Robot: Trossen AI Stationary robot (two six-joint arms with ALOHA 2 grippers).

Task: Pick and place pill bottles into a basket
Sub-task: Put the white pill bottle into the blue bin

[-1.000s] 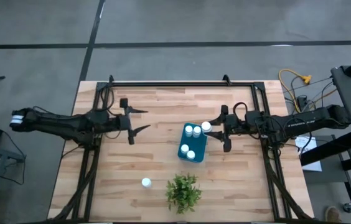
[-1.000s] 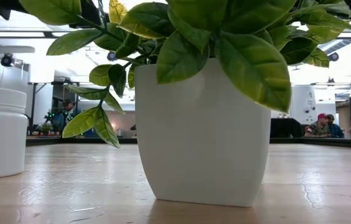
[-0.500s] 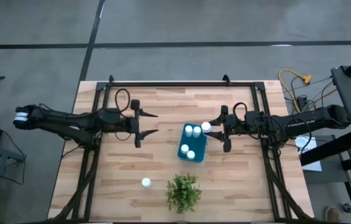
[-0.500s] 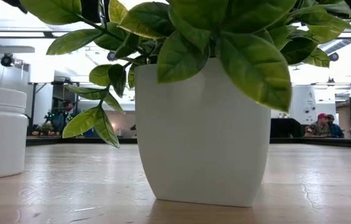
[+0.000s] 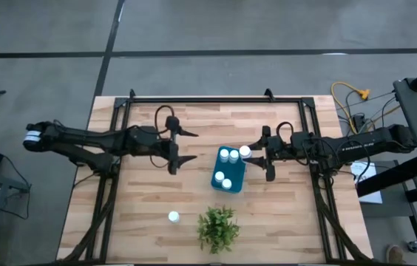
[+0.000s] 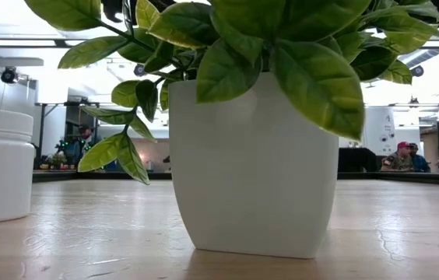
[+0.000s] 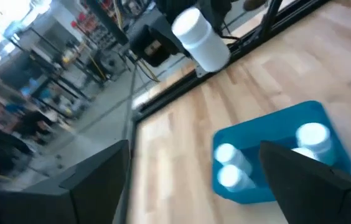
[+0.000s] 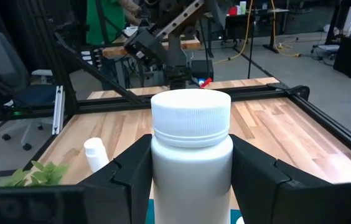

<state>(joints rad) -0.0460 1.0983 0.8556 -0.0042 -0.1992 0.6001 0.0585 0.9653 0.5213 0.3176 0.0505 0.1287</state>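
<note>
No readable labels or writing on anything here, so don't bother hunting for brands. Going left to right in your overhead shot: your left gripper (image 5: 184, 146) sits over the butcher-block table (image 5: 142, 229) just left of the basket, fingers spread wide with nothing between them. Nearer the front edge, one lone pill bottle (image 5: 173, 216) stands by itself, and the potted plant (image 5: 217, 227) is to its right; that plant's white pot fills most of your low view. The teal basket (image 5: 219, 182) sits mid-table with four white-capped bottles inside. At its upper right corner your right gripper (image 5: 256, 156) is pinching a sixth pill bottle (image 8: 191, 158), plain white with a ribbed cap, held upright.
</note>
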